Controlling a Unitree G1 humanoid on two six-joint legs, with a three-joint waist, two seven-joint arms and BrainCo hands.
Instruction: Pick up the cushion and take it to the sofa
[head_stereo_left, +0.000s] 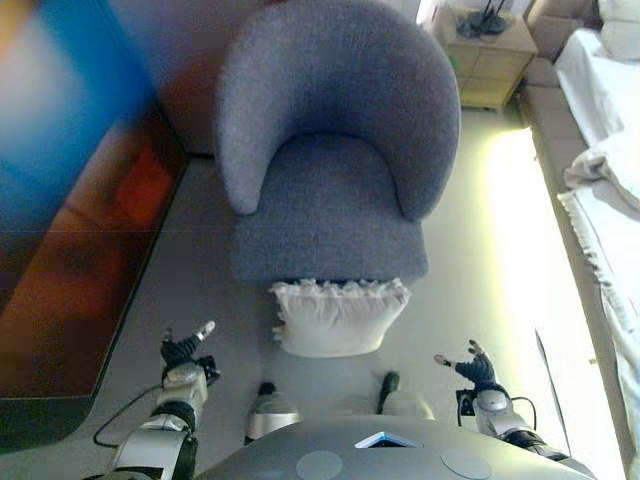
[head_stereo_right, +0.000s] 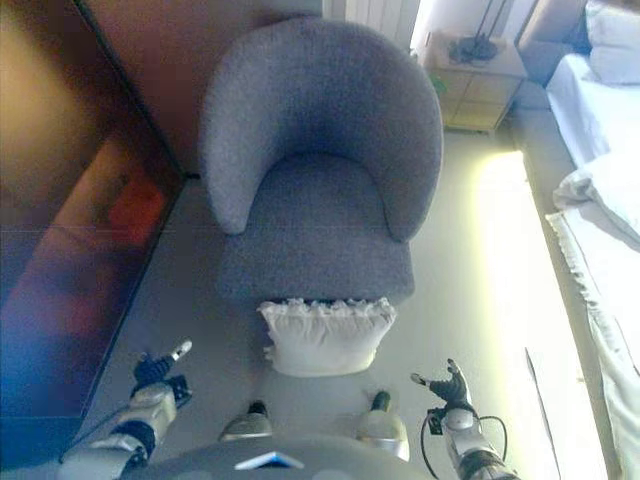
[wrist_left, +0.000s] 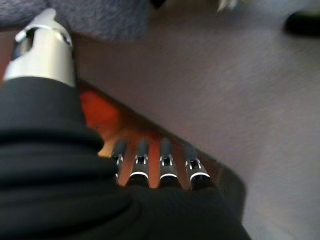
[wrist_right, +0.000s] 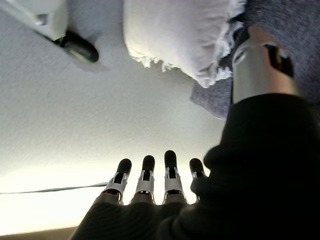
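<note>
Left robot hand (head_stereo_left: 186, 349) and right robot hand (head_stereo_left: 473, 365) hang wide, holding nothing; the white frilled fabric cushion (head_stereo_left: 338, 316) leans against the grey upholstered tub armchair (head_stereo_left: 330, 150). We fear uneven reaches probably topple it.

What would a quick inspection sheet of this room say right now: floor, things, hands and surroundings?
Surface: pale grey floor, bright light patch along its right side.
Job's things: white frilled fabric cushion on the floor, leaning against the front of the rounded grey upholstered armchair.
Clutter: nothing seen.
Hands: left hand open, holding nothing, left of the cushion; right hand open, holding nothing, right of it.
Cables: thin dark cable on the floor at right, along the bright patch.
Surroundings: dark glossy panel on the left; small pale wooden cabinet behind the armchair; white bedding at right.
</note>
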